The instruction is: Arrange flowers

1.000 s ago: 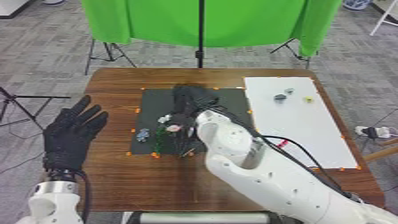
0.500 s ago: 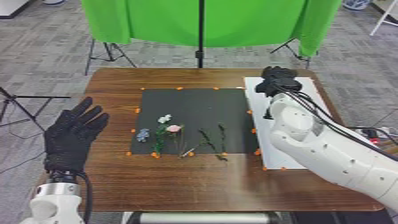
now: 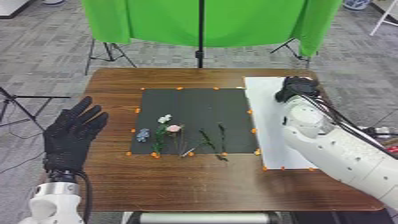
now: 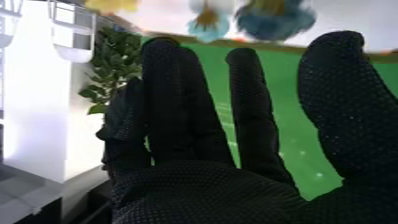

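Head view: left hand at table's 9 o'clock, fingers straight, spread; pink flower on dark mat, 8 o'clock; right hand at white board's 12 — fingers straight, thumb apart; blue flower beyond fingertips.

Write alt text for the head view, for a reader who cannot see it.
The right hand is over a white sheet on a table. White, pink and blue flowers and green stems lie on a black mat. The left hand is open, left of the mat.
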Robot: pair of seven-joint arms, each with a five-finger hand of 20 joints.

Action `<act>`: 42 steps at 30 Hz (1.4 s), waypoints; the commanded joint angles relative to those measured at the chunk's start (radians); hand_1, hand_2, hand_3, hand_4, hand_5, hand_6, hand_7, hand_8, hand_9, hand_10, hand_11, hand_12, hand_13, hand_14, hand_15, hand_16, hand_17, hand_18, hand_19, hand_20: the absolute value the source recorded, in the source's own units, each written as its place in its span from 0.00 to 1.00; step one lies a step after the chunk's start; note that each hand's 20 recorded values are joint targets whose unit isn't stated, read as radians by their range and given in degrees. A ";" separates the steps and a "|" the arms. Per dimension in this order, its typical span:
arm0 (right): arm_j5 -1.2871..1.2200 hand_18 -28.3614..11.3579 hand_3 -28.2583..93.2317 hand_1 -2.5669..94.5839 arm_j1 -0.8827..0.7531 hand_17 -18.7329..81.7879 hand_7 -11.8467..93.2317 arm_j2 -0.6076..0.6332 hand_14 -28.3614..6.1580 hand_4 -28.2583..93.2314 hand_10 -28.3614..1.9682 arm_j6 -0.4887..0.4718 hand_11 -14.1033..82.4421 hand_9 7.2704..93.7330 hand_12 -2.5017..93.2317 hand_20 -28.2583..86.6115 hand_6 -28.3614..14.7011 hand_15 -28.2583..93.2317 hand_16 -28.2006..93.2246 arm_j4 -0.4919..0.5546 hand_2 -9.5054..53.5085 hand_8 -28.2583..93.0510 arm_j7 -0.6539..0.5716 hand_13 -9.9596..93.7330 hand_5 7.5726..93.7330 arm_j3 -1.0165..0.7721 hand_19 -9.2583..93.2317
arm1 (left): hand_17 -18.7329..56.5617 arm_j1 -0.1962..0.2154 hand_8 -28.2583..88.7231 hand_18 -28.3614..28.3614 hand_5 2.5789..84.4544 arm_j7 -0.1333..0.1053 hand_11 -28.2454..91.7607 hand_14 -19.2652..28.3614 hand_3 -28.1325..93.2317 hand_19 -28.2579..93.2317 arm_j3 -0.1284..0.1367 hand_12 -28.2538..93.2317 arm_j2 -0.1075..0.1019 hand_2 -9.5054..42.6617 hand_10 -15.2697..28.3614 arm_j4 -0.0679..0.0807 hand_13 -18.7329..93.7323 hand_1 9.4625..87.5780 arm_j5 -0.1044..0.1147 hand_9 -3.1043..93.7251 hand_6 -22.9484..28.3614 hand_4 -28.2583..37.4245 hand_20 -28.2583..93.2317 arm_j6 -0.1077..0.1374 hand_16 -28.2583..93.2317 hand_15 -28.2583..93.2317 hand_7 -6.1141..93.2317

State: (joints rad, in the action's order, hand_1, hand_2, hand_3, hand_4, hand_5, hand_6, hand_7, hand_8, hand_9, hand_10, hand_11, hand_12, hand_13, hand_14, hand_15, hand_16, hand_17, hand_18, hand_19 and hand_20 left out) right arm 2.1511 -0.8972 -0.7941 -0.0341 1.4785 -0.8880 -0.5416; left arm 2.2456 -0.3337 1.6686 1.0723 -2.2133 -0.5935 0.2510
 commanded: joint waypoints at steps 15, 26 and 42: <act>0.091 0.18 0.77 0.63 -0.028 0.52 0.29 -0.023 0.67 0.00 0.74 0.233 0.34 1.00 0.36 0.67 0.73 0.79 0.38 0.012 0.00 0.25 0.008 0.85 0.93 0.102 1.00 | 0.15 0.012 0.17 0.95 0.48 0.041 0.45 0.97 0.88 0.69 0.009 0.32 0.024 0.36 0.81 0.001 0.40 0.16 -0.010 0.41 0.66 0.00 0.40 -0.003 0.16 0.63 0.17; 0.258 0.16 0.81 0.60 -0.146 0.51 0.28 -0.133 0.65 0.00 0.72 0.209 0.37 1.00 0.35 0.69 0.71 0.80 0.39 0.257 0.00 0.27 0.314 0.84 0.94 -0.014 1.00 | 0.15 0.003 0.17 0.95 0.48 0.045 0.44 0.97 0.88 0.69 0.004 0.32 0.019 0.36 0.81 0.005 0.40 0.16 -0.013 0.41 0.67 0.00 0.40 -0.013 0.16 0.63 0.17; 0.331 0.18 0.82 0.58 -0.388 0.47 0.30 -0.254 0.60 0.00 0.72 -0.022 0.42 0.96 0.37 0.68 0.73 0.85 0.39 0.369 0.00 0.25 0.472 0.79 0.90 -0.144 1.00 | 0.15 0.000 0.16 0.96 0.48 0.054 0.47 0.98 0.88 0.70 0.010 0.32 0.030 0.36 0.82 0.000 0.41 0.16 -0.014 0.41 0.67 0.00 0.40 0.001 0.15 0.65 0.19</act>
State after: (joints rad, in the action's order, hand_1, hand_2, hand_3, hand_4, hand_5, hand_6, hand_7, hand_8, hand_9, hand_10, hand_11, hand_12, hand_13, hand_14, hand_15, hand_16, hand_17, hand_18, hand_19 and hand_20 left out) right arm 2.4612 -1.2248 -1.0490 -0.0373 1.8425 -0.4443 -0.7015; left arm 2.2362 -0.2939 1.6799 1.0904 -2.2125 -0.6043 0.2478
